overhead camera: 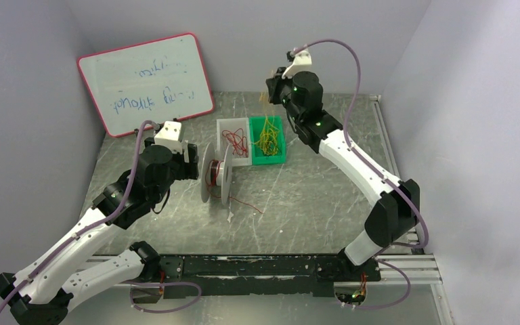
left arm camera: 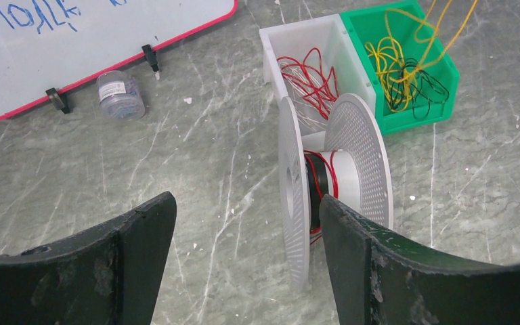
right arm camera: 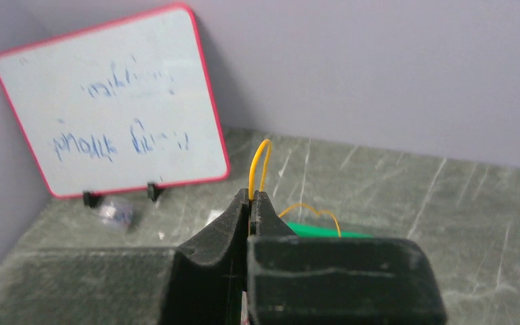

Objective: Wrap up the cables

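One yellow cable (right arm camera: 255, 166) clamped in right end effector (right arm camera: 252, 198) above green bin (overhead camera: 271, 161); left end effector (left arm camera: 246, 203) apart

I count one white bin (left arm camera: 298, 37), one green bin (left arm camera: 416, 118), one spool (left arm camera: 359, 139), one whiteboard (left arm camera: 74, 47), one jar (left arm camera: 120, 95), and cables (left arm camera: 315, 84) too tangled to number.

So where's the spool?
In the top view, the spool stands mid-table, just on the arms' side of the white bin, next to the open left gripper.
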